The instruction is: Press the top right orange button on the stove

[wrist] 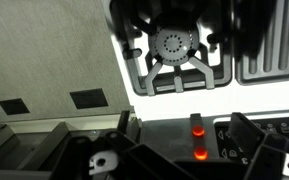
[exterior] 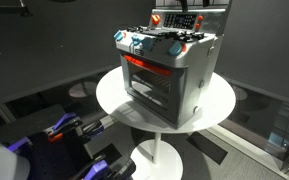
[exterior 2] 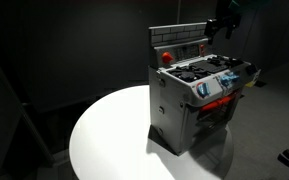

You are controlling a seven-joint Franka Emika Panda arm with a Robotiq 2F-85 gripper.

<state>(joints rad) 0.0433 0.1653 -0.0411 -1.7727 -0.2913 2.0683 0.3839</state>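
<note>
I judge the press not yet made. My jaws hang spread above the stove (exterior: 169,75). The orange buttons (wrist: 197,127) sit lower centre in the wrist view, untouched, descent still to come.

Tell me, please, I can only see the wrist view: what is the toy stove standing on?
Observer: On a round white table.
Operator: Is my gripper touching anything?
Observer: It looks not. In an exterior view the gripper hangs above the back panel of the stove.
Operator: What's on the front?
Observer: There are blue knobs above the oven door.
</note>
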